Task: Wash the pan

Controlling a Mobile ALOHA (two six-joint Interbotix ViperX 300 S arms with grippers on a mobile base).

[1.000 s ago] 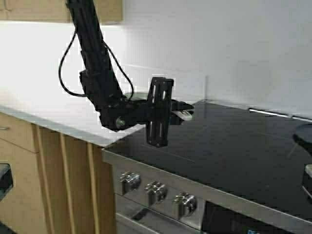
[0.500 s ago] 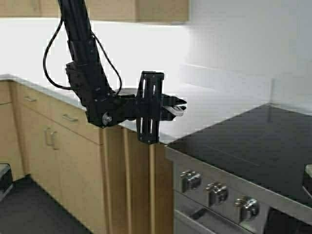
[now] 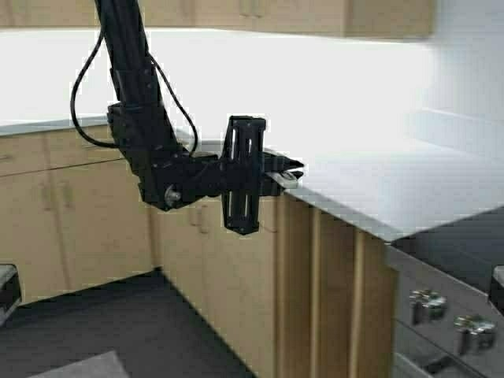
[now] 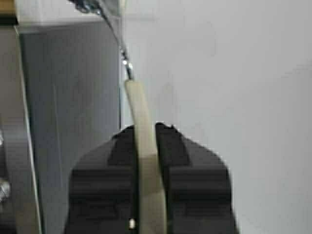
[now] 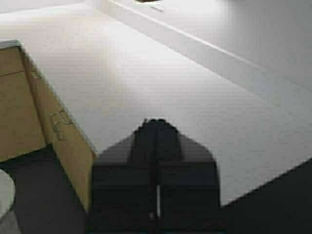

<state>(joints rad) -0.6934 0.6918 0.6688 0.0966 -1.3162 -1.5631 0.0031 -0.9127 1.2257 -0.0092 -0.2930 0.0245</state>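
My left gripper (image 3: 291, 169) is held out level in front of the counter's edge, shut on the pan's short cream-white handle (image 4: 140, 109). In the left wrist view the handle runs out from between the two black fingers (image 4: 187, 151) to a thin metal neck (image 4: 126, 66); the pan's bowl is almost wholly out of view. In the high view only a pale bit of the pan (image 3: 285, 180) shows past the fingers. In the right wrist view my right gripper (image 5: 156, 121) hangs shut and empty above the counter.
A long white countertop (image 3: 378, 185) runs across the view over light wooden cabinets (image 3: 87, 220). The stove's knobs (image 3: 429, 303) show at the lower right. Dark floor (image 3: 118, 315) lies below to the left. Upper cabinets (image 3: 315, 14) line the top.
The robot has turned left: the black cooktop has slid off to the right, and counter and cabinets fill the view. The left gripper keeps its hold on the pan's handle.
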